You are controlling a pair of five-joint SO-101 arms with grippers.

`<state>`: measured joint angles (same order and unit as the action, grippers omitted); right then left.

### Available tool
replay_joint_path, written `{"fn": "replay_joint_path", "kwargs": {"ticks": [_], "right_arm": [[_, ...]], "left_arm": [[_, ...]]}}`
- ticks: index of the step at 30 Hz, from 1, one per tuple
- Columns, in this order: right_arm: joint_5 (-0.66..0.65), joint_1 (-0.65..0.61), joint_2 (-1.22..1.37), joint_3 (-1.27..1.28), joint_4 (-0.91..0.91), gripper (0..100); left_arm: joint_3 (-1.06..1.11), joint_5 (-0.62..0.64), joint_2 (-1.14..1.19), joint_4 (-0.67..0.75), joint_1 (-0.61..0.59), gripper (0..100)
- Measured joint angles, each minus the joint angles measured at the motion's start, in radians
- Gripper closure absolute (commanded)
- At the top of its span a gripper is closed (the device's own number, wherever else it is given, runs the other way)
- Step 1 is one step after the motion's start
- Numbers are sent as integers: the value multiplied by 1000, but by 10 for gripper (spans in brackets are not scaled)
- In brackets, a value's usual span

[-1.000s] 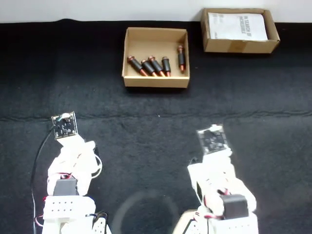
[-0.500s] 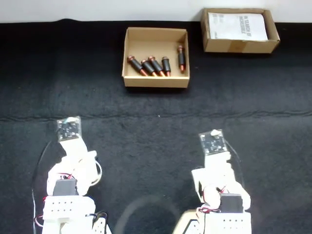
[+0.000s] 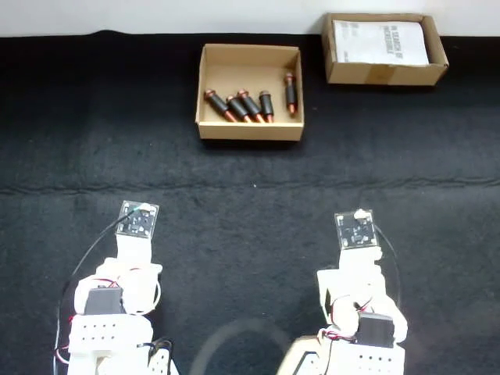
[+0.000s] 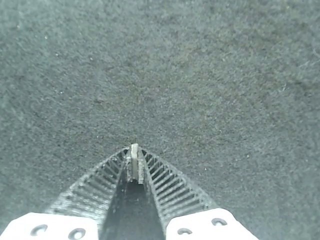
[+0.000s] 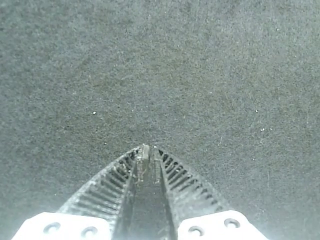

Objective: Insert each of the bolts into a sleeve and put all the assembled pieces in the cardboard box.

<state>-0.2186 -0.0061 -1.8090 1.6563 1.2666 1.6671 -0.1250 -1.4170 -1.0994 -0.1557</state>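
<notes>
Both arms drawn back toward bases, wrists shifted right. Left gripper (image 4: 135, 162) pinched together, empty, over black table (image 3: 250, 234). Cardboard box (image 3: 250, 130) at far centre: five sleeved bolts (image 3: 248, 105) inside. Right gripper (image 5: 148, 160) likewise closed, empty. Second box (image 3: 383, 74) far right, one paper sheet (image 3: 380, 41).

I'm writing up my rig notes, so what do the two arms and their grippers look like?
Both arms are white plastic with dark motor blocks, thin red wires and a dark square circuit board at the wrist. Each trails a black cable. The left gripper and right gripper have dark, ribbed, tapering fingers on white mounts with screw holes.
</notes>
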Motion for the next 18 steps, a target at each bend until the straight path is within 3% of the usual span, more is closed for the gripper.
{"fn": "replay_joint_path", "kwargs": {"ticks": [18], "right_arm": [[44,0,-2,0,-9,991]], "left_arm": [[0,0,0,0,0,987]]}}
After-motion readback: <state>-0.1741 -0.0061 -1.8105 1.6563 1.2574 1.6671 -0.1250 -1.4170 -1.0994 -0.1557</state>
